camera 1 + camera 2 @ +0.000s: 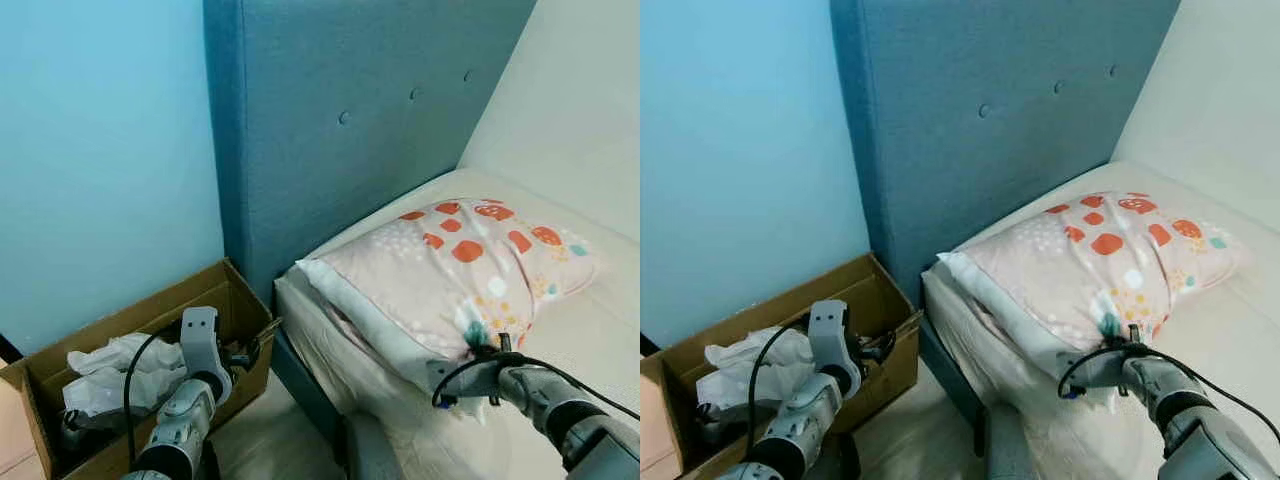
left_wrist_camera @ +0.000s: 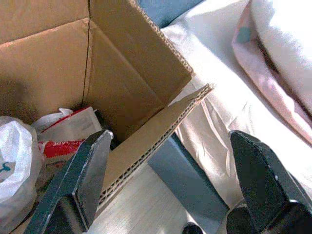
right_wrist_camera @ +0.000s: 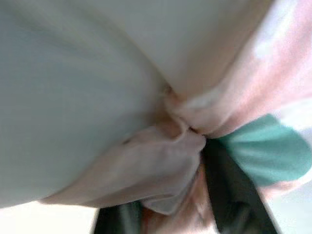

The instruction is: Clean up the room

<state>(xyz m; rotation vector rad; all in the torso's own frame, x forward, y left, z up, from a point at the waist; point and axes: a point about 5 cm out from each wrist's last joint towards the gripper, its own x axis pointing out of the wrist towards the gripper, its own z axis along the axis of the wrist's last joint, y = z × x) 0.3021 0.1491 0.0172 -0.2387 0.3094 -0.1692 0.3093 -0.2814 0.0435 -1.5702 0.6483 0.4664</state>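
A teal buttoned headboard (image 1: pixel 370 120) stands between a light-blue wall (image 1: pixel 100 150) and the bed (image 1: pixel 590 330).

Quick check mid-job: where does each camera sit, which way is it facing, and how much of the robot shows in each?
Left and right eye views: head, looking down at pillow, bed and cardboard box; both arms show.
Left wrist view: along open left hand, facing the box's flap and the bed.
Right wrist view: right hand pinching pillow fabric.
Shared: pillow, box.

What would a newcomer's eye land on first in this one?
Likely the spotted pillow lying on the bed by the blue headboard, its near edge pinched in the right gripper. Next, the cardboard box of crumpled bags on the floor beside the bed, with the open left gripper near its flap.
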